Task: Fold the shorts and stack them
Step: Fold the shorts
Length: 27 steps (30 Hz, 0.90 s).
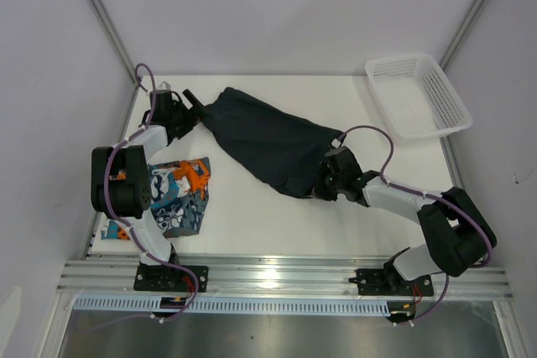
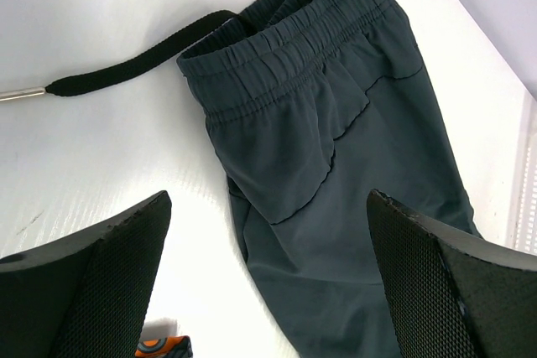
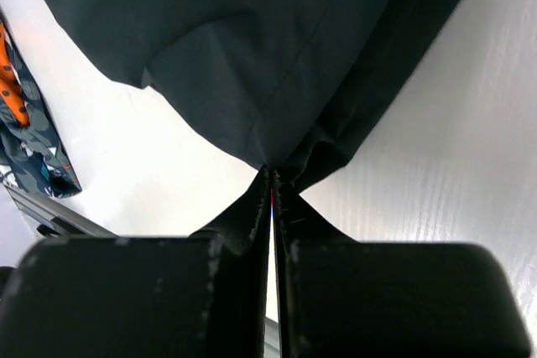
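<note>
The plain dark shorts [image 1: 264, 142] lie spread diagonally across the middle of the table, waistband at the far left. My left gripper [image 1: 195, 111] is open and empty just off the waistband; in the left wrist view [image 2: 268, 291] its fingers straddle the fabric [image 2: 336, 148] below the elastic, and a black drawstring [image 2: 134, 64] trails left. My right gripper [image 1: 323, 180] is shut on the hem corner of the dark shorts [image 3: 252, 48], pinched at the fingertips [image 3: 273, 175]. The printed shorts [image 1: 180, 194] lie folded at the left front.
A white mesh basket [image 1: 417, 94] stands at the far right corner. The printed shorts also show in the right wrist view [image 3: 25, 132]. The aluminium rail [image 1: 285, 272] runs along the near edge.
</note>
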### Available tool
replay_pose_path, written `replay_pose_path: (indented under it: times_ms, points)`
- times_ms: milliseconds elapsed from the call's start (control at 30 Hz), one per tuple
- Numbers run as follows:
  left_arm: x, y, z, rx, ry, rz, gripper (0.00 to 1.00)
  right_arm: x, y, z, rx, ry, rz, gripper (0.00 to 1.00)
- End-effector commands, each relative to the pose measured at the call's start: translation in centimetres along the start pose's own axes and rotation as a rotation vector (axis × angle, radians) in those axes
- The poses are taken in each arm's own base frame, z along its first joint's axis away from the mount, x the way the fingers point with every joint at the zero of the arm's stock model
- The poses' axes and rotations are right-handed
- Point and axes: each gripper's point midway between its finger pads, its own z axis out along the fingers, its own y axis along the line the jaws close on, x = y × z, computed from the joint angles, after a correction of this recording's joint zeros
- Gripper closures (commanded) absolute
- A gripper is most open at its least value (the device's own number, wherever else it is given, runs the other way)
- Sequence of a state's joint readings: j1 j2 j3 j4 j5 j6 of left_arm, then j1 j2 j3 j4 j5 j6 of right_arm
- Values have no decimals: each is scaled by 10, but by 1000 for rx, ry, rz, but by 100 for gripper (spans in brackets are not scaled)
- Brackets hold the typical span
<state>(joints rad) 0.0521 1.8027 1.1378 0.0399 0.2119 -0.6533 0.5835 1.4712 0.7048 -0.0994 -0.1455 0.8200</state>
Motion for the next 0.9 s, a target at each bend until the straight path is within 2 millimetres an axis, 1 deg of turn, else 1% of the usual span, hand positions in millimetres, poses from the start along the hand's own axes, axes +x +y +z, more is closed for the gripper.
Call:
replay_pose_path:
  times_ms: [0, 100, 133, 200, 233, 433, 533, 600, 667, 700, 733, 767, 833, 867]
  points:
    - [-20, -12, -13, 24, -60, 36, 1, 9, 1, -13, -22, -8, 5, 100]
    - [-20, -8, -11, 1, -59, 25, 1, 18, -4, -19, -16, 8, 7, 100]
    - [-23, -10, -12, 2, -66, 26, 1, 24, -12, -19, 3, 21, 12, 100]
    - [-23, -10, -11, 2, -66, 26, 1, 28, -16, -20, 7, 23, 14, 100]
    - [-22, -10, -10, 1, -63, 25, 1, 33, -23, -19, 21, 34, 16, 100]
    - [-19, -7, -7, 0, -50, 24, 1, 49, -33, -8, 43, 89, 16, 100]
    - [-17, -7, -4, 1, -40, 25, 1, 54, -35, -4, 48, 119, 9, 100]
    - [-18, -9, -2, 9, -34, 25, 1, 53, -32, -3, 47, 123, -1, 100]
    - [-14, -6, 1, 6, -18, 25, 1, 50, -31, -5, 57, 121, -16, 99]
    - [-13, -8, 2, 14, -13, 27, 1, 51, -34, -7, 69, 124, -19, 99]
    - [-11, -6, 4, 13, -7, 25, 1, 50, -34, -9, 74, 118, -26, 100]
    - [-10, -6, 5, 17, -2, 24, 1, 45, -34, -11, 78, 101, -35, 100]
    - [-7, -6, 7, 26, 10, 20, 1, 42, -36, -14, 86, 96, -38, 100]
    - [-3, -2, 11, 17, 24, 15, 1, 39, -38, -15, 88, 92, -39, 100]
